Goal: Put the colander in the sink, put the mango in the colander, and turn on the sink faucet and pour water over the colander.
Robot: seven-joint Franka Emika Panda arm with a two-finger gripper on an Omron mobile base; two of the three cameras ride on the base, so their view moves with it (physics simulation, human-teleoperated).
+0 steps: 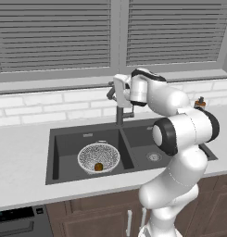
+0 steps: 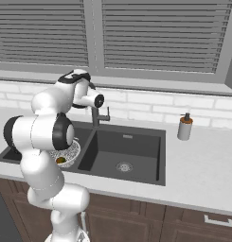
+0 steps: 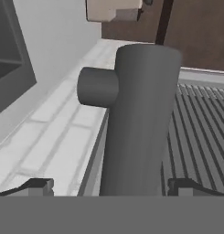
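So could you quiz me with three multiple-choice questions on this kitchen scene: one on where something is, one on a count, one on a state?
1. Where does the round speckled grey-white mesh colander sit?
A. on the counter
B. in the left basin of the dark grey double-basin sink, seen from the left base view
C. on the windowsill

2. How many round silver drains show in the empty basin?
A. none
B. one
C. three

3. How does the robot's hand stand at the tall slim dark metal faucet?
A. open, a fingertip on each side of the faucet
B. shut on the small olive-brown mango
C. shut on the beige dispenser bottle

Answers: 1 B, the colander rests in that basin. 2 B, one drain shows. 3 A, the hand view shows the fingertips apart, the faucet between them; the mango lies in the colander.
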